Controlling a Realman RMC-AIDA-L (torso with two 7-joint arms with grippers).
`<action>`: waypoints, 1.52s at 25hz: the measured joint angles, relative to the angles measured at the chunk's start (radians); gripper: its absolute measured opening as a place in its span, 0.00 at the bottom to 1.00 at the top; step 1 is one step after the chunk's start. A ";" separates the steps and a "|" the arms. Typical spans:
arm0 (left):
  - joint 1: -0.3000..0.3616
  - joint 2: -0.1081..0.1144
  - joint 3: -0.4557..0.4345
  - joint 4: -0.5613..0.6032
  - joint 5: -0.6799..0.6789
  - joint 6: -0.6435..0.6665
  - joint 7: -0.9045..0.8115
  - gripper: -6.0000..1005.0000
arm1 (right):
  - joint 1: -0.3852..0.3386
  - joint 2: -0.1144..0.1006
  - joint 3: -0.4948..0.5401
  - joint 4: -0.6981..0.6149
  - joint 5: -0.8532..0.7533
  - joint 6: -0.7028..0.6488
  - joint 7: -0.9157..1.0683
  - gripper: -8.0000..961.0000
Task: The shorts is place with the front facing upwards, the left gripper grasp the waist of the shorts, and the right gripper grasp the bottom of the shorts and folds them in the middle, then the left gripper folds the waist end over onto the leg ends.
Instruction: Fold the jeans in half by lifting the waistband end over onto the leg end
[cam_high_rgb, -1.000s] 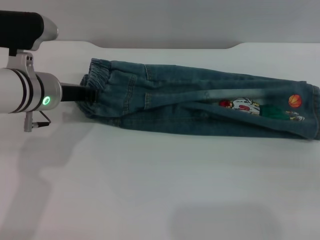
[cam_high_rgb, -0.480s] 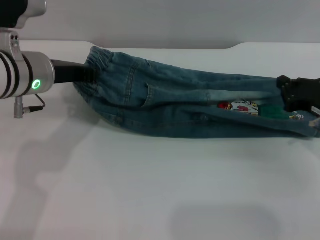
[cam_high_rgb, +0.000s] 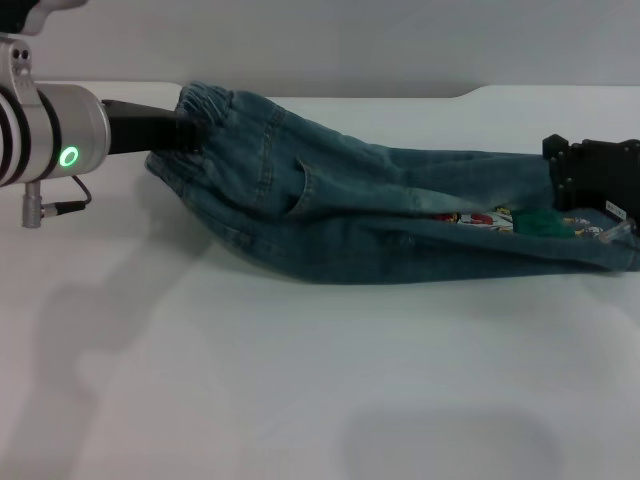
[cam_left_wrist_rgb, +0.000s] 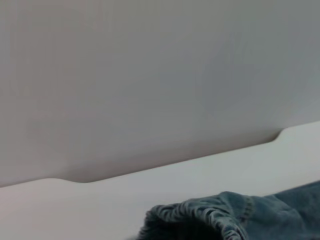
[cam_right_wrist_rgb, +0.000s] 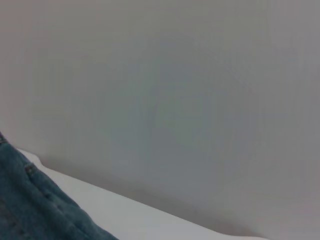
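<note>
1. While the waist of the shorts (cam_high_rgb: 205, 103) rides higher off the table (cam_high_rgb: 300, 400) than it did a second ago, the head view shows the left gripper (cam_high_rgb: 178, 133) clamped on that gathered band at the robot's left, hauling it up and back. Only the waist end now hangs lifted, the rest lying on the table. At the robot's right, the right gripper (cam_high_rgb: 565, 175), absent a second ago, has come in over the bottom of the shorts (cam_high_rgb: 610, 250); it sits on the hems and hides the orange ball print, with the cartoon print (cam_high_rgb: 490, 217) just peeking out. Whether it has closed on the cloth, I cannot tell. To my eye, only the waist end is taken up and it is still being lifted.

2. In the left wrist view, the ruched waistband (cam_left_wrist_rgb: 200, 217) bunches close under the camera, lifted clear of the table edge (cam_left_wrist_rgb: 150, 175), with the grey wall (cam_left_wrist_rgb: 150, 75) behind. No fingers show.

3. In the right wrist view, a slope of denim (cam_right_wrist_rgb: 30, 205) runs across one corner, table edge (cam_right_wrist_rgb: 140, 215) and bare wall (cam_right_wrist_rgb: 200, 100) beyond. No fingers here either, so the hem grasp stays unconfirmed.
</note>
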 joint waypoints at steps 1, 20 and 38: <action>-0.003 0.000 0.005 -0.006 0.000 -0.013 0.000 0.07 | 0.006 0.000 -0.002 -0.014 0.021 -0.001 -0.027 0.01; 0.021 0.000 0.060 -0.134 0.007 -0.071 -0.012 0.07 | 0.195 0.008 -0.135 -0.342 0.637 -0.064 -0.674 0.01; 0.022 0.000 0.119 -0.343 0.005 -0.079 -0.024 0.08 | 0.398 0.009 -0.180 -0.509 0.721 -0.056 -0.682 0.01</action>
